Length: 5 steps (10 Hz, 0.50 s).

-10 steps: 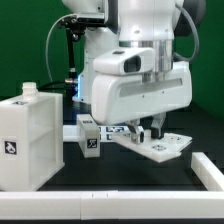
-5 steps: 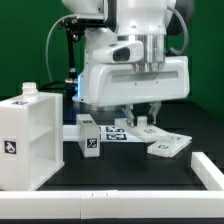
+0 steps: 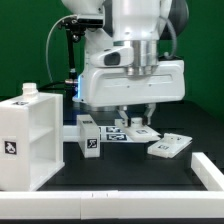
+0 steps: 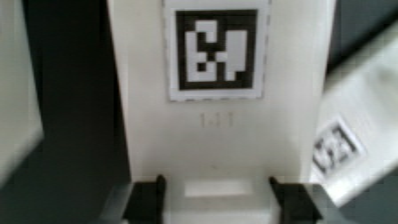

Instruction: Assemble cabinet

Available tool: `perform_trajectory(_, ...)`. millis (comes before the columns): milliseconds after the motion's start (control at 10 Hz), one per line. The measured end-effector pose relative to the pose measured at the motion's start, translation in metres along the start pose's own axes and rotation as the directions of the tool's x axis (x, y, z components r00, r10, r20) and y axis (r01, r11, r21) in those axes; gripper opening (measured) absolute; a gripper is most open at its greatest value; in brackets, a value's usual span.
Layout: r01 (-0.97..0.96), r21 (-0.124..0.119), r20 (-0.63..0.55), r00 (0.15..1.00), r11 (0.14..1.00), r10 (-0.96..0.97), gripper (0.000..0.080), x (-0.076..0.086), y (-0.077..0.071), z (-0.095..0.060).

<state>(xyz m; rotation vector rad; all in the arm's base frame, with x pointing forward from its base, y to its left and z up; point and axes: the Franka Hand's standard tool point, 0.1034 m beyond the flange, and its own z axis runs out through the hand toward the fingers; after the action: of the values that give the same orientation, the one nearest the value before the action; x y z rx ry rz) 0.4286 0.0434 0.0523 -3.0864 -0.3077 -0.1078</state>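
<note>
The white cabinet box [image 3: 30, 135] stands at the exterior view's left, with a tag on its face and a small knob [image 3: 30, 91] on top. My gripper [image 3: 135, 122] hangs low over a flat white tagged panel [image 3: 143, 131] near the middle. In the wrist view that panel [image 4: 214, 130] lies lengthwise under the gripper [image 4: 217, 195]. The dark fingers [image 4: 151, 195] are closed on the raised grip at its near end, so the gripper holds the panel. A second tagged panel [image 3: 170, 146] lies to the right and also shows in the wrist view [image 4: 347, 130].
A small white tagged block [image 3: 88, 137] sits next to the box. The marker board [image 3: 113, 136] lies behind the panels. A white rail [image 3: 100, 205] runs along the front and turns up the right side [image 3: 210, 170]. The table surface is black.
One second ago the gripper was low over the middle panel. It shifted left, carrying that panel with it.
</note>
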Motion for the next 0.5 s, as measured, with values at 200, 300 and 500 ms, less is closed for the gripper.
perform_trajectory(200,-0.028,-0.013,-0.014,1.0,1.0,0.028,0.0261,-0.043,0.002,0.013)
perform_trajectory(300,-0.036,-0.016,-0.015,0.999,0.999,0.036,0.0261,-0.062,-0.002,0.026)
perform_trajectory(500,-0.043,-0.015,-0.011,0.999,0.999,0.042,0.0261,-0.06,0.001,0.037)
